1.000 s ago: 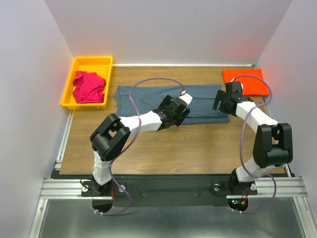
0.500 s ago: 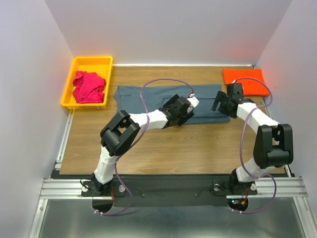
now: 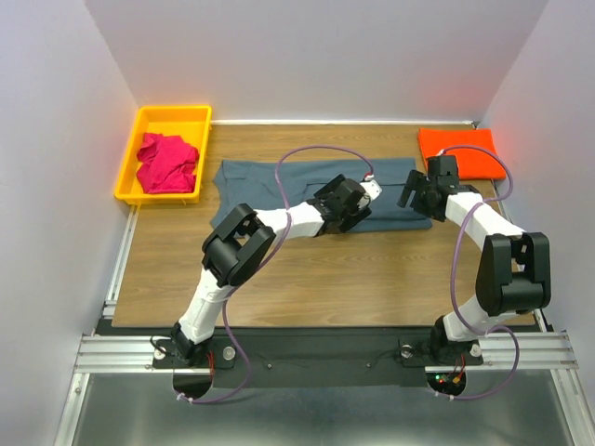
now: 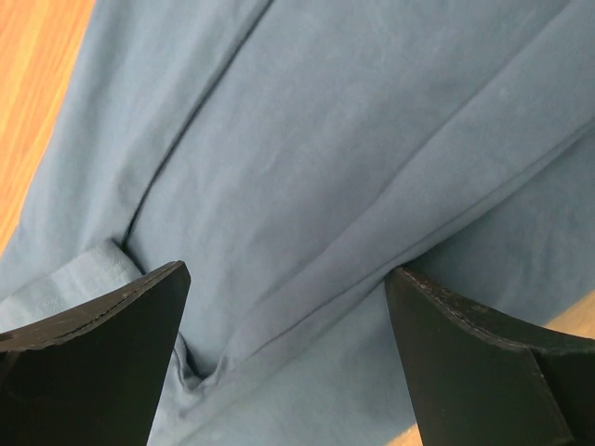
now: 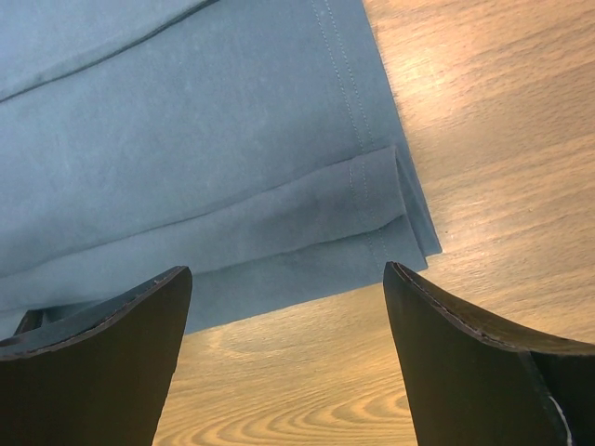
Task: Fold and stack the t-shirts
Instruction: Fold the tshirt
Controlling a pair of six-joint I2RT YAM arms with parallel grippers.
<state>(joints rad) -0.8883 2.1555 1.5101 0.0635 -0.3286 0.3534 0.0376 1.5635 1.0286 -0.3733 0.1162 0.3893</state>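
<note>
The fingers [image 4: 93, 362] of the left gripper [image 4: 284, 279] are spread wide with nothing between them. They are held close above the grey-blue t-shirt [image 3: 251, 190], over long creases in its cloth, and whether the tips touch the cloth cannot be told. The fingers [image 5: 465, 372] of the right gripper [image 5: 284, 274] are likewise parted widely and grip nothing. They are positioned over the near right corner of the grey-blue t-shirt, where a stitched hem lies doubled over and bare table [image 5: 483, 139] is exposed beside it. The left arm [image 3: 237, 251] is extended across the near edge of the grey-blue t-shirt to its right half, and the right arm [image 3: 488, 228] is bent in toward its right end. The grey-blue t-shirt itself is laid flat as a long band running left to right. The orange t-shirt [image 3: 456, 139] is placed folded and flat beyond the right end of the grey-blue t-shirt, near it but apart. The magenta t-shirt [image 3: 167, 163] is left crumpled in the yellow bin [image 3: 174, 113], which is set just beside the left end of the grey-blue t-shirt.
</note>
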